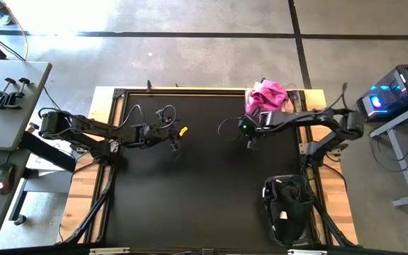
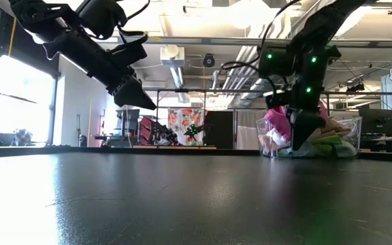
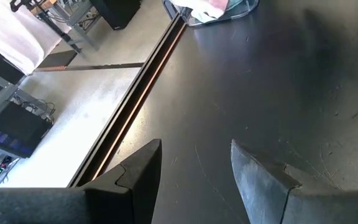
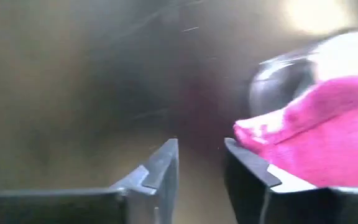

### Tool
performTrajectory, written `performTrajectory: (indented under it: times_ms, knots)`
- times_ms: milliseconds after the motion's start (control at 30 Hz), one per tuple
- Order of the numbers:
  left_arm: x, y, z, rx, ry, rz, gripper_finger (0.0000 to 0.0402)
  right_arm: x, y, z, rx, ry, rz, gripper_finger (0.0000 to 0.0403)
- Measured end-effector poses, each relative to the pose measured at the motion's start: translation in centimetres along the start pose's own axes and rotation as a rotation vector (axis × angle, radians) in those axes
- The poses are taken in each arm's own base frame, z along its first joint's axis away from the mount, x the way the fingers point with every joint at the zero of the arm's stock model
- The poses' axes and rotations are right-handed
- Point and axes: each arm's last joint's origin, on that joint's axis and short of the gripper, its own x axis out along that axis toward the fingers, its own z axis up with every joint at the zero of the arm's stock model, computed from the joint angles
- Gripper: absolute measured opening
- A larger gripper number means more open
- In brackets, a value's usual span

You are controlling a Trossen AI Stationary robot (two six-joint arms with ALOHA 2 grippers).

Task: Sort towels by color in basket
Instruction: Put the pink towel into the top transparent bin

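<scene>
While your right gripper hovers slightly open and empty beside the clear basket of mixed towels, your left gripper waits open, empty, mid-table.

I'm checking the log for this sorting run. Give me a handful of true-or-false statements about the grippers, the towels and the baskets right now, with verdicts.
1. The left gripper is open and holds nothing. True.
2. The right gripper is clamped on a magenta towel. False: its fingers stand apart with nothing between them; the magenta towel lies beside it, in the clear basket.
3. Towels are spread over the middle of the black table. False: no towel lies on the mat; those in view sit in the clear basket at the far right corner.
4. A dark basket stands near the table's right front edge. True.
5. The left arm reaches into the clear basket. False: its gripper hangs over bare mat, left of centre.
</scene>
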Motion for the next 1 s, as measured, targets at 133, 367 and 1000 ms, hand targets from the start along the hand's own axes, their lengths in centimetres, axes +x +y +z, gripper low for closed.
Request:
performTrajectory:
  times_ms: [133, 367, 1000]
  knots:
    - [0.0, 0.0, 0.0, 0.001, 0.002, 0.000, 0.0181, 0.2, -0.1, 0.2, 0.021, 0.000, -0.166, 0.0081]
    - [0.0, 0.0, 0.0, 0.001, 0.001, -0.001, 0.0181, -4.1, -1.9, 1.0, 0.134, -0.073, -0.307, 0.0020]
    - [0.0, 0.0, 0.1, -0.014, -0.010, 0.000, 0.0181, -2.5, -12.5, -1.6, 0.477, -0.062, -0.108, 0.0001]
